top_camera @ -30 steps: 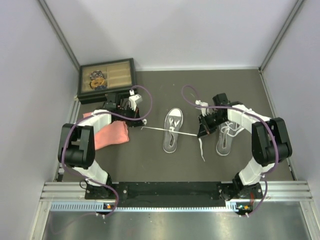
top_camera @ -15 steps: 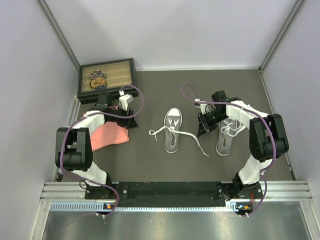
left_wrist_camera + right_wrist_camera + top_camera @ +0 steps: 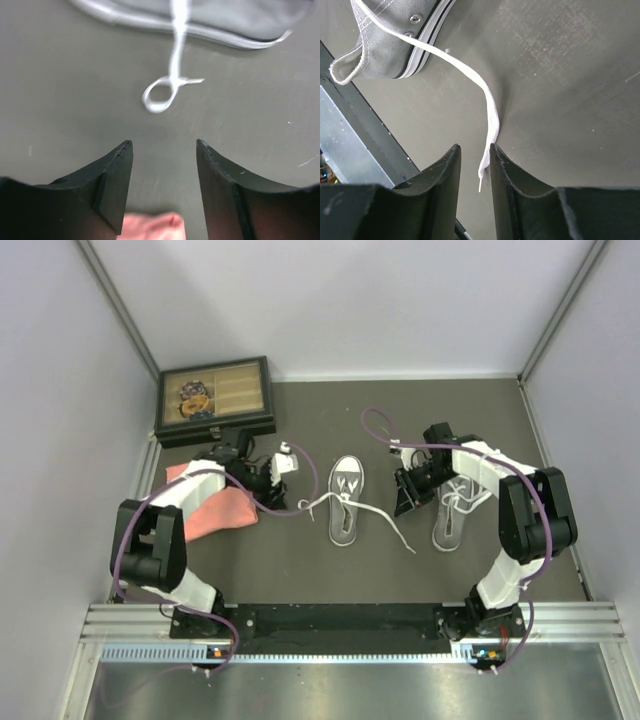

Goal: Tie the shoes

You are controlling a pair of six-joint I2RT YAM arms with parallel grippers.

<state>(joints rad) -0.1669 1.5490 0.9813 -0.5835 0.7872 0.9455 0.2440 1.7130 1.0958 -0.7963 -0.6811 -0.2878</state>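
Observation:
Two grey shoes lie on the table: one in the middle [image 3: 345, 500], the other [image 3: 455, 515] to its right. The middle shoe's white laces lie slack on both sides. My left gripper [image 3: 283, 483] stands left of that shoe, open [image 3: 164, 145] and empty, with a small lace loop [image 3: 161, 97] on the table ahead of it and the shoe's side [image 3: 225, 20] beyond. My right gripper [image 3: 408, 495] hangs between the two shoes, open by a narrow gap [image 3: 473, 147]. A loose lace end [image 3: 492, 120] runs from the shoe [image 3: 385, 45] down between its fingers without being pinched.
A pink folded cloth [image 3: 215, 505] lies under my left arm, its edge [image 3: 150, 227] showing below the fingers. A dark box [image 3: 213, 400] with compartments sits at the back left. The metal rail [image 3: 350, 150] runs along the near edge.
Both grippers have opened and let go of the lace ends. The lace that was stretched taut now lies slack. My left gripper swung back, then came forward toward the middle shoe.

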